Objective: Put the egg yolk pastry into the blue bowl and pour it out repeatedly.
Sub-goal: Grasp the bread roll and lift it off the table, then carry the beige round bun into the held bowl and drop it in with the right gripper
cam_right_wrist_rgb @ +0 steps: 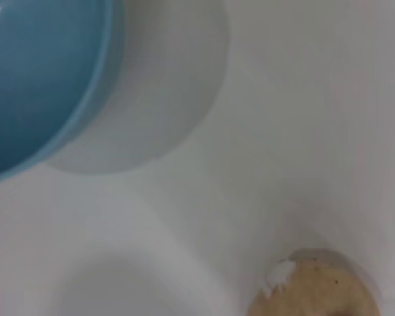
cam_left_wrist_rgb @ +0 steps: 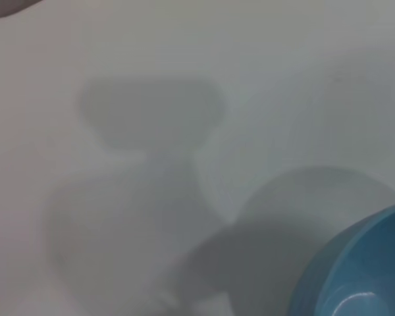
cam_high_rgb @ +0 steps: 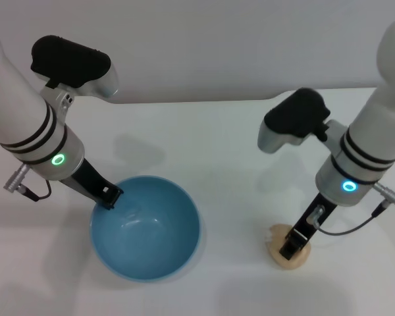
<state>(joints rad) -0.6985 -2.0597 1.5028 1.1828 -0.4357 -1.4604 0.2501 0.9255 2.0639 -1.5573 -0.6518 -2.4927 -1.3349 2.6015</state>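
- I see a plain white table [cam_high_rgb: 204, 138] filling most of my head view, smooth and matte.
- Behind its far edge stands a bare, pale grey wall [cam_high_rgb: 217, 46].
- Soft overhead light throws faint grey shadows across the tabletop.

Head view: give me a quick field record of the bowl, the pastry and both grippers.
bowl: blue bowl, upright on the table, nothing in it
pastry: egg yolk pastry on the table, on the bowl's right
left gripper: left gripper at the bowl's rim
right gripper: right gripper down on the pastry
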